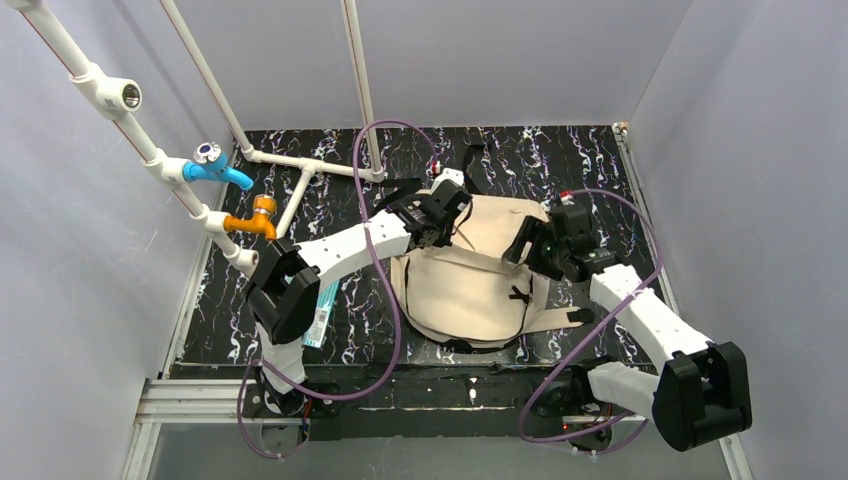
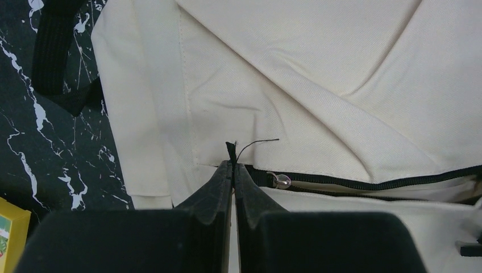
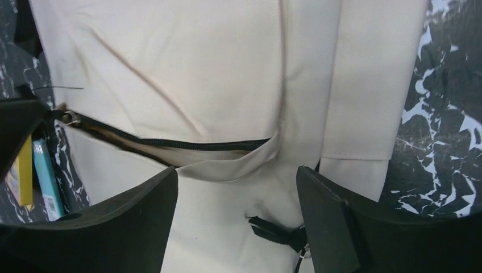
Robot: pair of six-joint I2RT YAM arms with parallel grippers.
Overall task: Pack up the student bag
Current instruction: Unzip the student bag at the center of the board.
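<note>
The beige student bag (image 1: 470,275) lies flat in the middle of the black marbled table. My left gripper (image 1: 442,222) is at the bag's upper left corner. In the left wrist view it (image 2: 233,166) is shut on a small black fabric tab (image 2: 231,149) at the end of the black zipper (image 2: 364,183). A silver slider (image 2: 280,181) sits just right of the tab. My right gripper (image 1: 522,250) is over the bag's right side. There it (image 3: 236,177) stands open above the beige cloth, holding nothing. A black zipper pull (image 3: 277,229) lies between its fingers.
White pipes with a blue tap (image 1: 215,168) and an orange tap (image 1: 255,220) run along the left. A teal pack (image 1: 322,312) lies under the left arm, and a yellow box (image 2: 11,236) lies beside the bag. Grey walls enclose the table.
</note>
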